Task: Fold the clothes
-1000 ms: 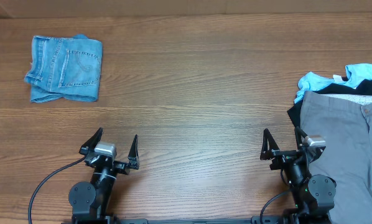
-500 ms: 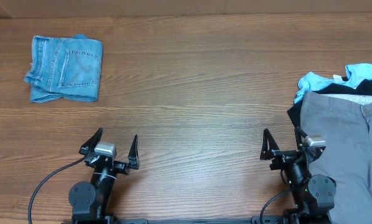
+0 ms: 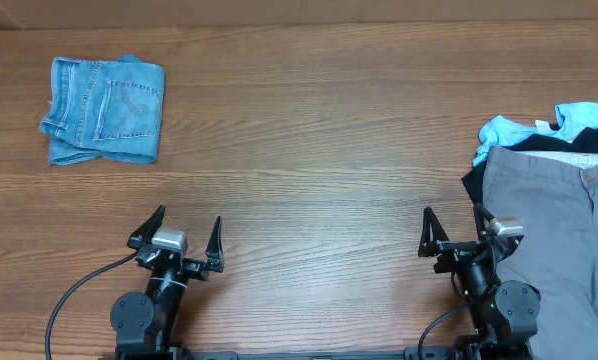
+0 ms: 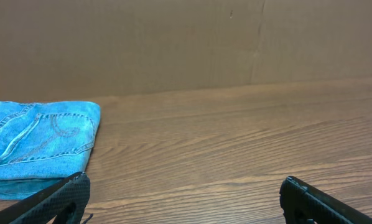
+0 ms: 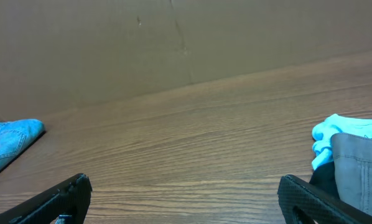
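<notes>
The light-blue denim jeans [image 3: 104,110] lie folded in a compact bundle at the far left of the table, a back pocket facing up; they also show in the left wrist view [image 4: 33,143] and at the edge of the right wrist view [image 5: 9,142]. A pile of other garments sits at the right edge: grey trousers [image 3: 554,215] on top, a sky-blue piece [image 3: 539,128] and a black one [image 3: 474,180] under them. My left gripper [image 3: 187,228] is open and empty near the front edge. My right gripper [image 3: 452,228] is open and empty, just left of the grey trousers.
The wooden table [image 3: 309,150] stretches between the jeans and the pile. A brown cardboard wall [image 4: 173,43] stands along the far edge. A black cable [image 3: 74,295] runs from the left arm's base.
</notes>
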